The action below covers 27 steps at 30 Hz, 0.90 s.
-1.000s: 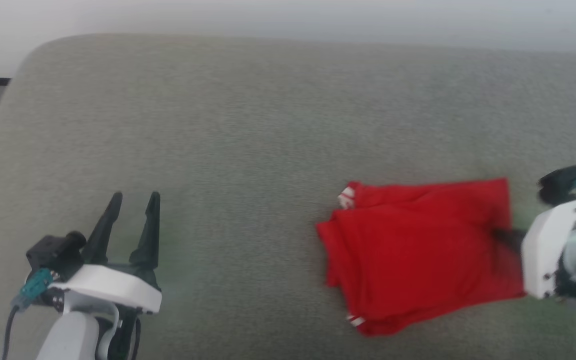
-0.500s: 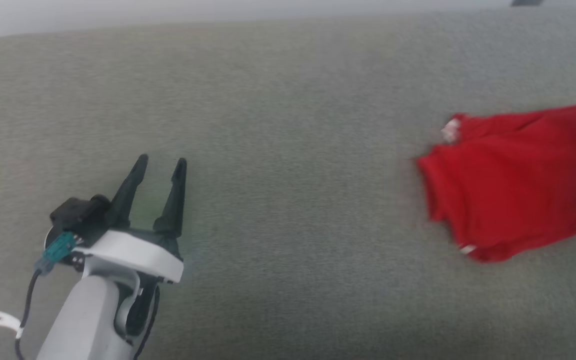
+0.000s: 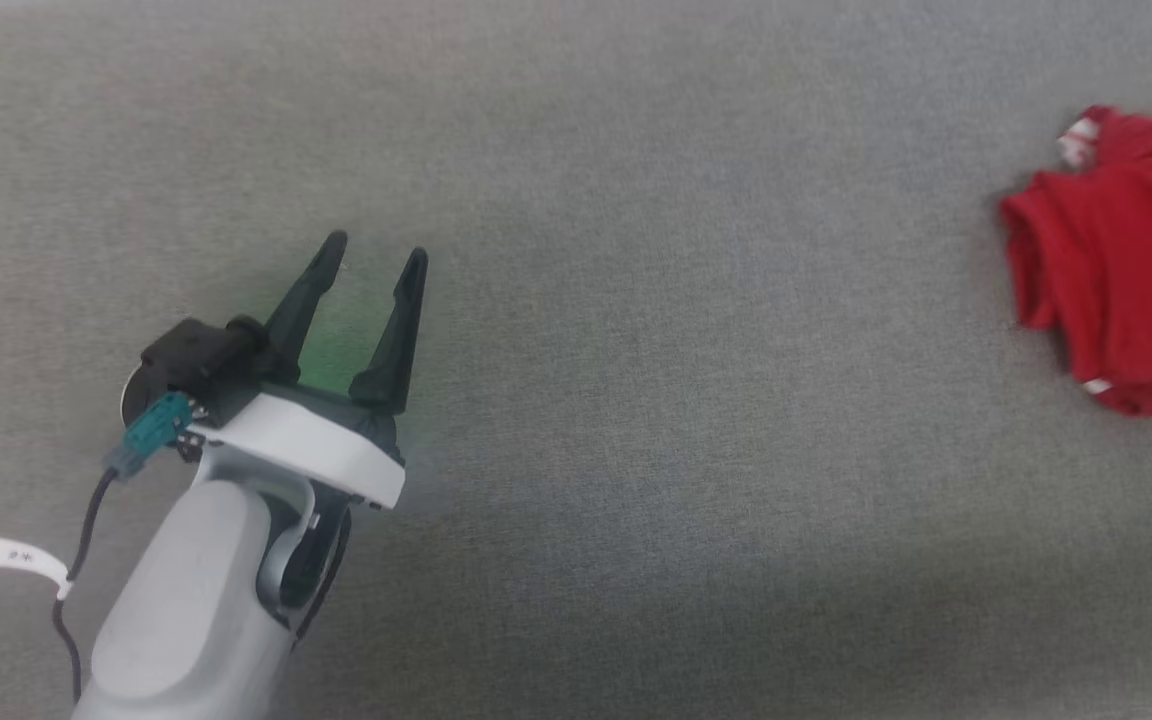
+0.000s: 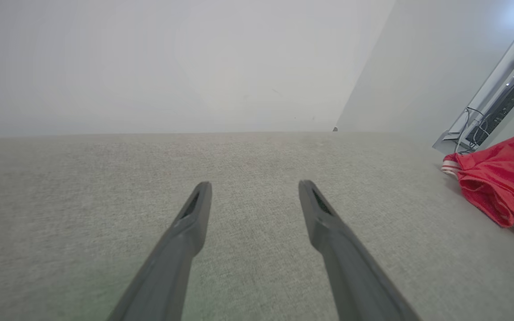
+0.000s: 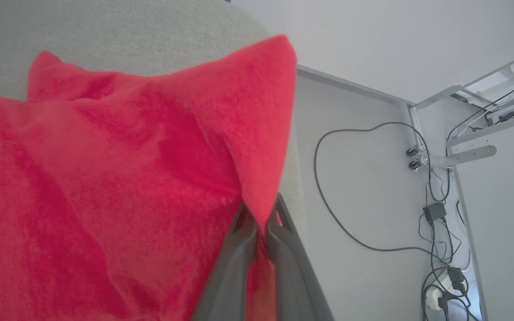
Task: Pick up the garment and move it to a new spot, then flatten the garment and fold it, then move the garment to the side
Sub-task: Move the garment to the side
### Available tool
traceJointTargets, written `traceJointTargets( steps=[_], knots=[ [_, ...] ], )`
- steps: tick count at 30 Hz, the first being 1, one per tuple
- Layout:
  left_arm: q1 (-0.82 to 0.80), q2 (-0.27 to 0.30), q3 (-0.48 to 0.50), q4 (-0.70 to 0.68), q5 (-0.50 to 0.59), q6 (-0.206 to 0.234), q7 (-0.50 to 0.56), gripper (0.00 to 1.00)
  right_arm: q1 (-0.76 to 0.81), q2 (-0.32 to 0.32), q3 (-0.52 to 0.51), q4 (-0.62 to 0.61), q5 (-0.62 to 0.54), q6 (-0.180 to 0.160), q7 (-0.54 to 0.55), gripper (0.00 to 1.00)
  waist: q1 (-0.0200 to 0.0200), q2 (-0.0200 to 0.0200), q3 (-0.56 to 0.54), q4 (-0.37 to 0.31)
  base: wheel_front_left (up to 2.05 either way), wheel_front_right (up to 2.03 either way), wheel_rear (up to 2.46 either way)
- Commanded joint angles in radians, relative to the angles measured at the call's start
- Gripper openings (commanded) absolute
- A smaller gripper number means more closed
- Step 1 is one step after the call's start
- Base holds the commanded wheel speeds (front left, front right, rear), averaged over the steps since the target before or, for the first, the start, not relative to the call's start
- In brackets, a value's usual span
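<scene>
The folded red garment (image 3: pixel 1126 270) lies at the far right edge of the head view on the grey fabric surface (image 3: pixel 636 300), a bit of striped trim showing at its upper left corner. In the right wrist view my right gripper (image 5: pixel 259 214) is shut on the garment (image 5: pixel 105 178), pinching its right edge so a corner of the cloth stands up. My left gripper (image 3: pixel 376 250) hovers over bare surface at the left, open and holding nothing, far from the garment. The left wrist view shows its fingers (image 4: pixel 194 209) spread, with the garment (image 4: pixel 502 178) off to the right.
The grey surface ends close beside the garment on the right, where the floor (image 5: pixel 364 187) below carries loose cables and power adapters (image 5: pixel 435 209). A white wall (image 4: pixel 172 67) rises behind the surface. A desk frame (image 5: pixel 462 154) stands at the right.
The head camera has swung left and down, so the garment has slid to the picture's right edge and the right gripper has left that view. The left gripper stays open.
</scene>
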State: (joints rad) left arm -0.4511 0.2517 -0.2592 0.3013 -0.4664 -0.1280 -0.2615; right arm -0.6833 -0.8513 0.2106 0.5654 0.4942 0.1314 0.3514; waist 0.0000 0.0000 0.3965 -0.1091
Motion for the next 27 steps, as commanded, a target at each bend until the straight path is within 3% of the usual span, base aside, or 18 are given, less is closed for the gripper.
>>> traceJointTargets(
  steps=[1, 6, 13, 25, 26, 27],
  knots=[
    [-0.026, 0.009, -0.009, 0.004, 0.001, -0.002, -0.004, 1.0, -0.03, -0.009, 0.011, 0.035, -0.027, -0.001, -0.033, 0.0, 0.0, 0.0, 0.025, -0.012, 0.0, 0.0, 0.0],
    [-0.066, 0.019, -0.039, 0.013, 0.0, -0.002, -0.004, 1.0, -0.093, -0.011, 0.041, 0.139, -0.094, -0.001, -0.109, 0.0, 0.0, 0.0, 0.063, -0.019, 0.0, 0.0, 0.0],
    [-0.113, 0.038, -0.069, 0.023, -0.006, -0.002, -0.004, 1.0, -0.185, 0.035, 0.087, 0.272, -0.153, -0.001, -0.195, 0.0, 0.0, 0.0, 0.108, -0.018, 0.0, 0.0, 0.0],
    [-0.142, 0.048, -0.086, 0.042, -0.026, -0.002, -0.004, 1.0, -0.294, 0.109, 0.153, 0.455, -0.168, -0.001, -0.266, 0.0, 0.0, 0.0, 0.117, -0.002, 0.0, 0.0, 0.0],
    [-0.14, 0.047, -0.084, 0.043, -0.029, -0.002, -0.004, 1.0, -0.303, 0.11, 0.159, 0.466, -0.172, -0.001, -0.27, 0.13, 0.0, 0.0, 0.113, -0.002, 0.0, 0.0, 0.0],
    [-0.138, 0.048, -0.083, 0.043, -0.033, -0.002, -0.004, 1.0, -0.312, 0.113, 0.157, 0.48, -0.17, -0.001, -0.274, 0.33, 0.0, 0.0, 0.109, -0.001, 0.0, 0.0, 0.0]
  ],
)
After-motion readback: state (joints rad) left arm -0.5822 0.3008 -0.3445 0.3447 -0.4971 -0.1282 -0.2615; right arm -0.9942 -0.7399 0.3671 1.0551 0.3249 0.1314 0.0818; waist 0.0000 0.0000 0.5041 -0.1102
